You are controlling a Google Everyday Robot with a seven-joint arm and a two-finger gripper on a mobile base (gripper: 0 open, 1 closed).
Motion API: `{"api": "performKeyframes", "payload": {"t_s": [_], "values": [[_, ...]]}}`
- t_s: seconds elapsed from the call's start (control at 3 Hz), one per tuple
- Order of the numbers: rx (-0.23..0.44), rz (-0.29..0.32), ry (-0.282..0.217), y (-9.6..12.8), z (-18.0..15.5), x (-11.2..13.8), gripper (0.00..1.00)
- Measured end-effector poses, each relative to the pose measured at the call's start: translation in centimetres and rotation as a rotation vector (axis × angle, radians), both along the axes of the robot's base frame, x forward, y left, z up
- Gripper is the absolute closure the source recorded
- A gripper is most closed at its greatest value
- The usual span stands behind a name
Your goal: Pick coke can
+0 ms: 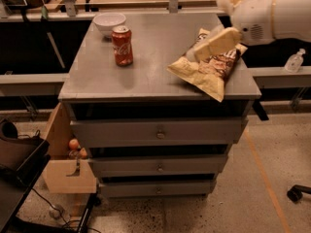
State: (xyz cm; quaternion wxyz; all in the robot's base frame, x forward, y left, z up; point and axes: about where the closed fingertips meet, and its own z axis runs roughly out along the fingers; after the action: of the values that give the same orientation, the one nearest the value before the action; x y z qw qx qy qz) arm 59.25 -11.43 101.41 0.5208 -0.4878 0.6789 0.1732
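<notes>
The coke can point(122, 45) is red with white script and a silver top. It stands upright on the grey cabinet top point(146, 76), at the back left. My gripper point(216, 43) is cream-coloured and reaches in from the right on a white arm point(272, 13). It hangs over the chip bag point(211, 72) at the right side of the top, well to the right of the can and apart from it.
A white bowl point(109, 22) sits just behind the can. The cabinet has three drawers point(158, 132) below. A wooden box point(68, 171) holding small fruits hangs at its left side. A small bottle point(294, 61) stands on the right ledge. A chair caster point(295, 193) is on the floor.
</notes>
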Motion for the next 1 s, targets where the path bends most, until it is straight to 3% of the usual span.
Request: {"api": "performKeyframes", "payload": {"t_s": [0.33,0.67,1.0], "values": [[0.146,0.012,-0.03,2.6,1.7,1.8,0.0],[0.146,0.012,-0.03,2.6,1.7,1.8,0.0],[0.117,0.002,0.003,4.7,-0.6,4.0,0.0]]}}
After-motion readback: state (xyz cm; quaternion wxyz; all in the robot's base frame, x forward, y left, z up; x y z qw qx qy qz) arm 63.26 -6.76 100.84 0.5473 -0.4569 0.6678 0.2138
